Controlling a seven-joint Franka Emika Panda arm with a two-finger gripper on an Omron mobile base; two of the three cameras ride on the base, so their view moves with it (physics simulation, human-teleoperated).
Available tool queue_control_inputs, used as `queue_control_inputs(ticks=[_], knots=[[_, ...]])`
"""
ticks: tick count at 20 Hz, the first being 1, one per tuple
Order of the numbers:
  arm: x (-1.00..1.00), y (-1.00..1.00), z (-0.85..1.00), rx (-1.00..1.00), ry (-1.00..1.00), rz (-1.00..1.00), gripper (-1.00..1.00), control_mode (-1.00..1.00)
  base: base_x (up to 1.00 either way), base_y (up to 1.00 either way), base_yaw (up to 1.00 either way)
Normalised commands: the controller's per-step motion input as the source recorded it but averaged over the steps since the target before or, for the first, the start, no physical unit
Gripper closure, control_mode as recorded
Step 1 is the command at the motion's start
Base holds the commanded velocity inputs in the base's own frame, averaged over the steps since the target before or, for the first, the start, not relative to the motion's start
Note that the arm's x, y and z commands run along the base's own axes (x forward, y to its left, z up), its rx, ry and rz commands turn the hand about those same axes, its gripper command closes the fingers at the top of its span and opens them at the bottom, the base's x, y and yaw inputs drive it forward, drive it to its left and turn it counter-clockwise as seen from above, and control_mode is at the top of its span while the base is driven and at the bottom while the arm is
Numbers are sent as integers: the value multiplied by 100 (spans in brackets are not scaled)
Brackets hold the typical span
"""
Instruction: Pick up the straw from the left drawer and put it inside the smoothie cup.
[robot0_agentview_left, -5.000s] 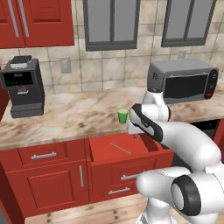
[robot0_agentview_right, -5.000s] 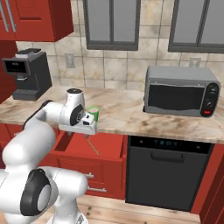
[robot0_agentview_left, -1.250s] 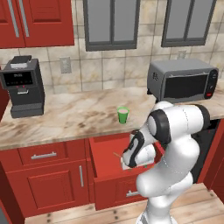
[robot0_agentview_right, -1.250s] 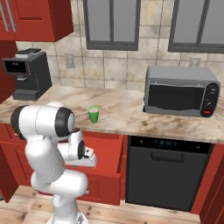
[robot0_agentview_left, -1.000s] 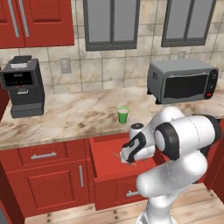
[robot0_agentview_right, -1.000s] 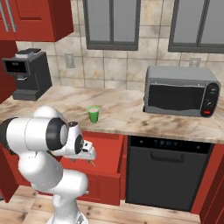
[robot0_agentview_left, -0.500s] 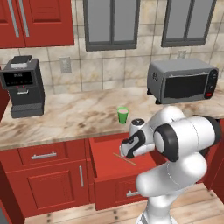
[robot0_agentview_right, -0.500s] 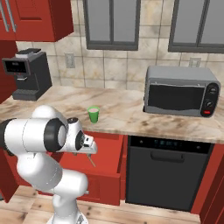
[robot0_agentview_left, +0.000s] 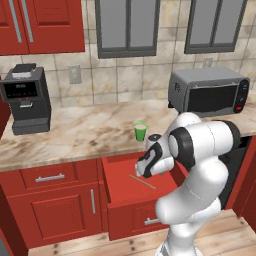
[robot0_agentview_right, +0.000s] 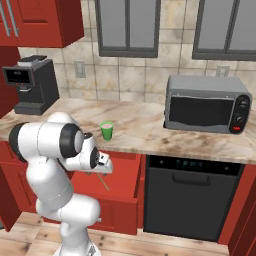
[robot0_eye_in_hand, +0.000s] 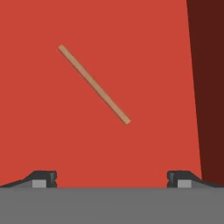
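Thin tan straw (robot0_eye_in_hand: 93, 84) lies flat (diagonally) on the open red left drawer's (robot0_agentview_left: 120, 172) floor; green smoothie cup (robot0_agentview_left: 140, 131) upright.

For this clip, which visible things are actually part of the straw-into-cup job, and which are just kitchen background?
Part of the job:
straw, lying flat in the drawer
left drawer, pulled open
smoothie cup, upright on the counter
gripper, open above the straw

Just background:
coffee machine
microwave
dishwasher
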Motion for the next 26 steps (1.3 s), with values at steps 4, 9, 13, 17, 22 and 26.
queue_control_inputs(ticks=[4, 9, 13, 17, 22, 26], knots=[[5, 0, -42, 0, 0, 0, -100, -100, 0, 0, 0], [2, 0, -45, 0, 0, 0, -100, -100, 0, 0, 0], [8, 0, -39, 0, 0, 0, -100, -100, 0, 0, 0], [19, 0, -25, 0, 0, 0, -100, -100, 0, 0, 0], [26, 0, -17, 0, 0, 0, -100, -100, 0, 0, 0], [28, 0, -17, 0, 0, 0, -100, -100, 0, 0, 0]])
